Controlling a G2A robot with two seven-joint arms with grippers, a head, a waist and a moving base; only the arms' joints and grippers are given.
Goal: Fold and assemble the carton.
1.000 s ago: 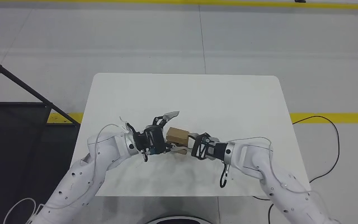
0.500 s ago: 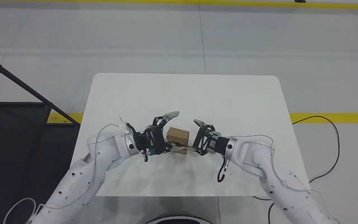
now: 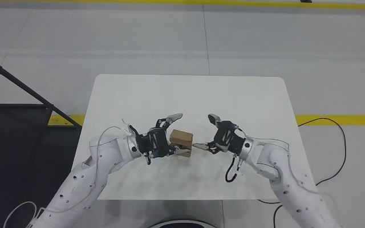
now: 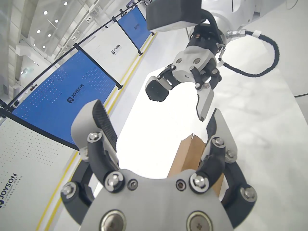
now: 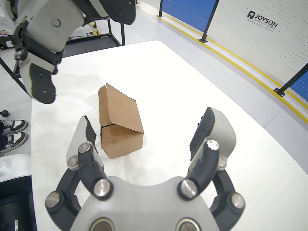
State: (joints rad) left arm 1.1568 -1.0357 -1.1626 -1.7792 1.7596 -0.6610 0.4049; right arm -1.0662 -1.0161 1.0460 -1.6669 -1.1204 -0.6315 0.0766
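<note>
Carton: a small brown cardboard carton [image 3: 181, 138] is seen slightly left of the frame's centre in the top view. It rests on the lower middle of the white rectangular table [image 3: 239, 97].
Done so far: the body is judged to be already folded into a box shape. In the right wrist view a sloping top panel is seen lying over it.
Left to do: an end flap is seen standing open, with a gap at the seam. Closing and tucking are therefore judged to remain, and the task is put at somewhat past halfway.
Left gripper: the left gripper [image 4: 156, 114] is spread wide and nothing is clamped in it. It is held well above the carton, with one finger overlapping it only as seen from above. The carton is not touched.
Right gripper: the right gripper [image 5: 146, 117] is likewise spread wide and is empty, placed right of the carton in the top view. One finger only looks close to the carton's lower right corner from above; it hangs well above the carton, and there is no contact there either.
</note>
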